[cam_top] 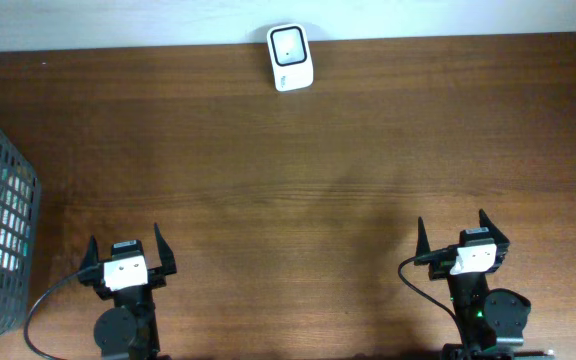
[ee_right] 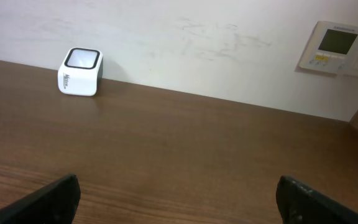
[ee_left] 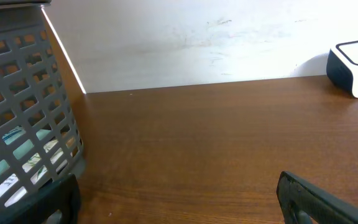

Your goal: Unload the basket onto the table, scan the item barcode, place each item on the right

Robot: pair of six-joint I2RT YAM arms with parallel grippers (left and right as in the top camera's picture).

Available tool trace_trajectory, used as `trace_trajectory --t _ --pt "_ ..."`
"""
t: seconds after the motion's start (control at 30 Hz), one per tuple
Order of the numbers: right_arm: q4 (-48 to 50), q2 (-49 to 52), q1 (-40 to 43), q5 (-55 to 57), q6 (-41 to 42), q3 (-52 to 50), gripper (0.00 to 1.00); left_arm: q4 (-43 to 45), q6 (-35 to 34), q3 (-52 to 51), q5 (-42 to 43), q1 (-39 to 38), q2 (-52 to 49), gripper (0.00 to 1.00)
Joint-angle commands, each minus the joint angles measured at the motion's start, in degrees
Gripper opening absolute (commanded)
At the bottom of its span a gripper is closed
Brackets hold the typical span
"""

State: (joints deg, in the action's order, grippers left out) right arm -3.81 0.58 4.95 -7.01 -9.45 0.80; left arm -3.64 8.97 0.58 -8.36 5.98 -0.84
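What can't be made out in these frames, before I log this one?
Items in the basket: mesh screens them in the left wrist view; the overhead's left edge cuts the basket. No barcode visible.
Scanner lettering: too small in all views.
Wall panel display: right wrist view, too small to read.
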Motion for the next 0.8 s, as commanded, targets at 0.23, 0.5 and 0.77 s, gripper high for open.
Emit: trace_trajectory --t 0.23,0.5,0.77 --pt "0.0 -0.2 0.3 -0.3 0.0 -0.5 0.99 1.5 -0.4 0.0 0.9 0.2 0.4 0.99" --pt "0.0 -0.2 0.3 -0.3 0.0 -0.5 0.99 -0.4 -5.3 12.5 7.6 0.2 -6.4 0.99" --pt "0.0 -0.2 0.3 -0.3 0.0 -0.5 0.99 -20.9 -5.4 55.0 8.9 0.2 -43.4 0.99"
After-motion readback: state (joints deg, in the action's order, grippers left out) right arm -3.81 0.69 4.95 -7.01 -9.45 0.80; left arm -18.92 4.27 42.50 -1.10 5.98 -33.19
